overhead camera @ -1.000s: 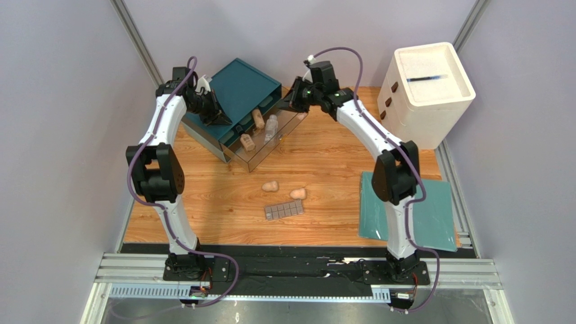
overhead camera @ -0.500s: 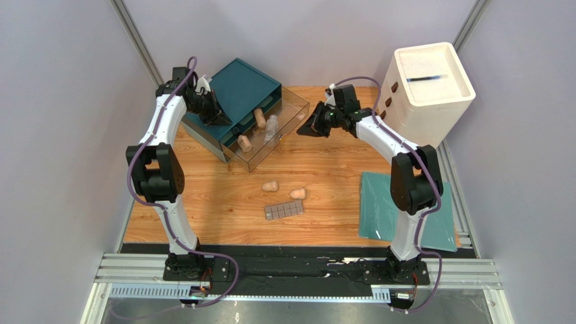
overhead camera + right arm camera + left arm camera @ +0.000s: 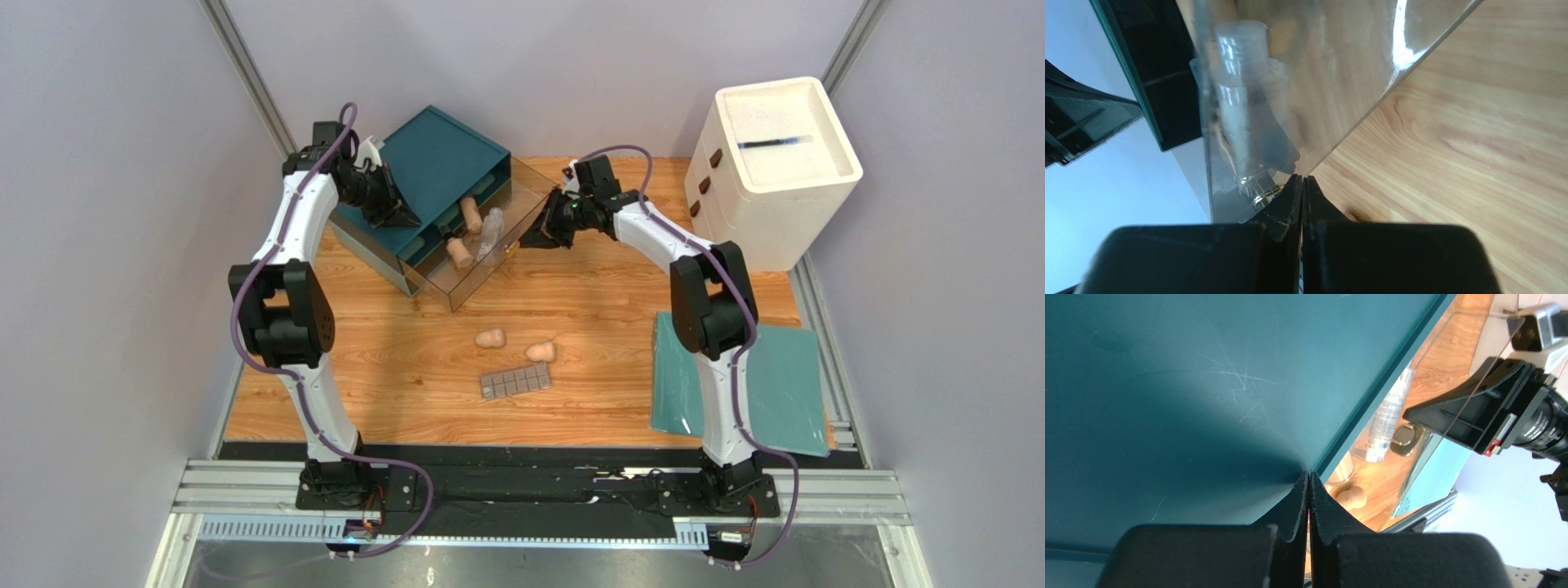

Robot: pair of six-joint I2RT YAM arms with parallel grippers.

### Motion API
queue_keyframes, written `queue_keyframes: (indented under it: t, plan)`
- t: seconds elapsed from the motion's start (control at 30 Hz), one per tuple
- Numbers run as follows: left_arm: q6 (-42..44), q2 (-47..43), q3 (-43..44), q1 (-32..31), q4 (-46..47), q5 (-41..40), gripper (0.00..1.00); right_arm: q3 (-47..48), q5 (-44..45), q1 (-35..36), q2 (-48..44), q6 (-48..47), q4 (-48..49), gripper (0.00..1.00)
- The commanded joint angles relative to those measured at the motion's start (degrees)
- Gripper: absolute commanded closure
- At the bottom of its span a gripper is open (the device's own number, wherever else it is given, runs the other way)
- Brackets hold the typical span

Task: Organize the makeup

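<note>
R pincer (image 3: pixel 1303 179) shut, tips at clear drawer (image 3: pixel 1352 73)

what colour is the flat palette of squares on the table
The palette is grey-brown, clearest in the top external view.

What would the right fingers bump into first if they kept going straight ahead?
The wall of the see-through drawer. The shut right fingers sit near its middle, maybe touching it. Just behind that wall lies a clear bottle.
</note>
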Motion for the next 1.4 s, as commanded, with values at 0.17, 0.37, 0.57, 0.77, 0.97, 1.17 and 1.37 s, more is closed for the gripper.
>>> queue_keyframes:
  t: [0.17,0.37,0.57,0.77,0.97,1.17,1.37]
  plan:
    - [1.6,-0.1,2.5,-0.2,-3.7,-0.9,1.00,17.5,-4.6,4.0,9.8,7.4,6.1,1.00]
    - [2.2,-0.6,2.3,-0.1,-4.5,-0.7,1.00,22.8,-5.1,5.7,14.9,13.0,12.1,1.00]
    - [2.9,-0.4,2.5,-0.2,-5.5,-0.8,1.00,32.2,-4.8,7.2,22.8,19.1,16.2,1.00]
    - [3.4,-0.2,2.5,-0.1,-6.1,-0.9,1.00,35.8,-3.3,8.6,25.5,20.4,16.8,1.00]
    - [3.3,0.0,2.8,-0.2,-6.2,-0.9,1.00,27.1,-2.2,8.3,20.3,19.2,17.1,0.91]
    - [3.4,0.3,3.1,-0.2,-6.2,0.4,0.99,18.1,-2.8,7.8,16.9,16.4,16.9,0.60]
    - [3.9,0.3,2.8,-0.1,-6.2,0.5,0.97,19.8,-1.5,7.9,18.2,15.2,13.7,0.46]
